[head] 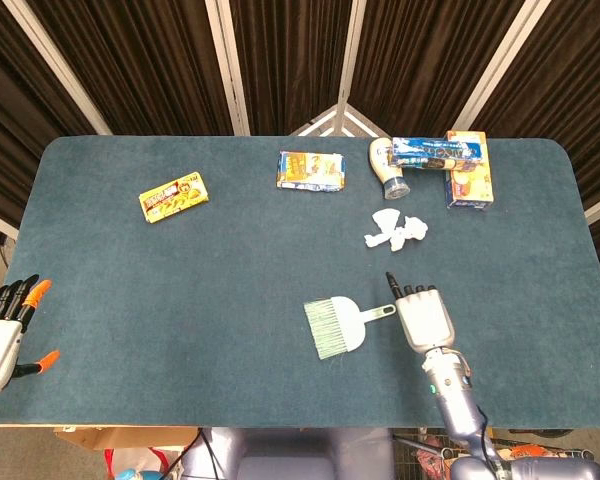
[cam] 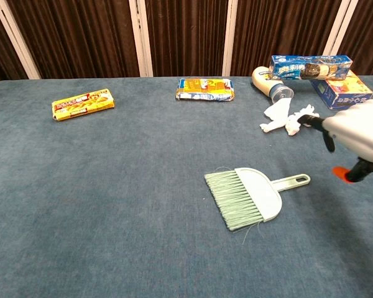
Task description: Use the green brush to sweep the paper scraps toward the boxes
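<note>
The green brush [head: 337, 325] [cam: 247, 196] lies flat on the blue tabletop, bristles to the left, handle pointing right. My right hand [head: 424, 316] [cam: 354, 136] hovers just right of the handle with its fingers spread, holding nothing. White paper scraps [head: 394, 228] [cam: 280, 117] lie in a small heap beyond the brush, in front of the boxes. My left hand [head: 2, 335] hangs off the table's left edge, fingers apart and empty.
A blue and orange box [head: 467, 175] [cam: 340, 89] with a blue packet [head: 435, 153] [cam: 309, 67] across it stands at the back right beside a lying bottle [head: 388, 168] [cam: 270, 84]. A snack pack [head: 311, 171] [cam: 205, 89] sits at the back centre, a yellow one [head: 174, 196] [cam: 82, 103] at the left.
</note>
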`<action>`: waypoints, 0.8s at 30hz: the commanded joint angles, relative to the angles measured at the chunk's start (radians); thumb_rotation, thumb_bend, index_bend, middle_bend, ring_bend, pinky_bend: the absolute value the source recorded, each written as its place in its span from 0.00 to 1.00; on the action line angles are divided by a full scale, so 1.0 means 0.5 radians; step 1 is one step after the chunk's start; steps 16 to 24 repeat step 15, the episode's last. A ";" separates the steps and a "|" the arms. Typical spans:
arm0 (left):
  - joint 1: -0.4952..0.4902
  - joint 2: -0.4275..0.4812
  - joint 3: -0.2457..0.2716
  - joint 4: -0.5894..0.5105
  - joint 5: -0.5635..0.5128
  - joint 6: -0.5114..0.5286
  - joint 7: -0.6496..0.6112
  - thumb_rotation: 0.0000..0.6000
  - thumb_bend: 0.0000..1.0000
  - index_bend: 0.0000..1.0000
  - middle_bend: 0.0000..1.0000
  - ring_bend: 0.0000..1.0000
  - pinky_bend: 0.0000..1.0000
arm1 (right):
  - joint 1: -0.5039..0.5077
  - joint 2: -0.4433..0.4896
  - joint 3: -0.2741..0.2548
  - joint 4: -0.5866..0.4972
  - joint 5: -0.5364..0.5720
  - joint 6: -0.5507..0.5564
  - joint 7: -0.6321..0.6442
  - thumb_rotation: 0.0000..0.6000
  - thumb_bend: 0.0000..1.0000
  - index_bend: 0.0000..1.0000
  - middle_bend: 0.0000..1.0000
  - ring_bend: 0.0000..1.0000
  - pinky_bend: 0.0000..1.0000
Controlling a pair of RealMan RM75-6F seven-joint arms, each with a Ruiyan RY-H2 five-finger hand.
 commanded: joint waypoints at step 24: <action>0.003 -0.019 -0.020 0.033 -0.034 0.010 0.042 1.00 0.05 0.00 0.00 0.00 0.00 | -0.557 0.738 -0.389 0.029 -0.756 0.379 1.342 1.00 0.31 0.00 0.00 0.00 0.06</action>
